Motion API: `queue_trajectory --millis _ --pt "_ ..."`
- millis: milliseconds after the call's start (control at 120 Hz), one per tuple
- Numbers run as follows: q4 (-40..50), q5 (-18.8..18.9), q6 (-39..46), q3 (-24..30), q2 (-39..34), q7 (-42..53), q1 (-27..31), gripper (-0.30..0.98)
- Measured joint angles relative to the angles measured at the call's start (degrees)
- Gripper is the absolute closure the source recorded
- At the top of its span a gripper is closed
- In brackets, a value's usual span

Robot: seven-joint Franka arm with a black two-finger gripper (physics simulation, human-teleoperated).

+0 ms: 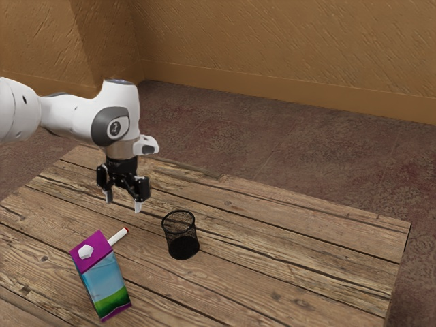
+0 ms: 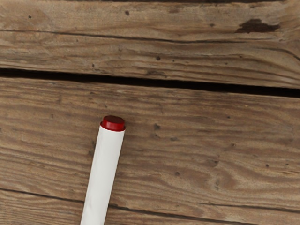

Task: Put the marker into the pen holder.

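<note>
One smooth cylindrical marker (image 1: 117,238) lies on grained planks (image 1: 272,252) near the mesh holder (image 1: 183,248).

My gripper (image 1: 123,202): hard plastic/metal look, semi-matt. My arm (image 1: 67,114): smooth plastic look, slt. gloss. Table (image 1: 306,253): rough matt wood, v. grainy, cracked. Marker (image 2: 103,171): smooth plastic look, satin barrel, glossier end. Pen holder (image 1: 182,246): wire mesh, metal look. Carton (image 1: 103,274): smooth coated-card look w/ plastic-look cap (image 1: 85,252). Wall (image 1: 272,41): rough, matt.
</note>
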State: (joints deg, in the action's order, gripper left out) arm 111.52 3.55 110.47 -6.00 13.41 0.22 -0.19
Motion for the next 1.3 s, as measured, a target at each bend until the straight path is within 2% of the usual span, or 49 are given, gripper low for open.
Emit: queue_trajectory --millis 192,592,900,1300 --pt "9.48 0.06 10.1 -0.72 -2.05 2.85 1.46 0.01" --pt "15.7 -0.09 20.25 -1.99 -2.52 10.21 1.71 0.18" --pt "15.65 -2.1 25.03 -2.09 0.05 14.26 2.61 0.3" --pt "14.48 -4.72 27.39 -2.0 2.64 17.75 2.53 0.39"
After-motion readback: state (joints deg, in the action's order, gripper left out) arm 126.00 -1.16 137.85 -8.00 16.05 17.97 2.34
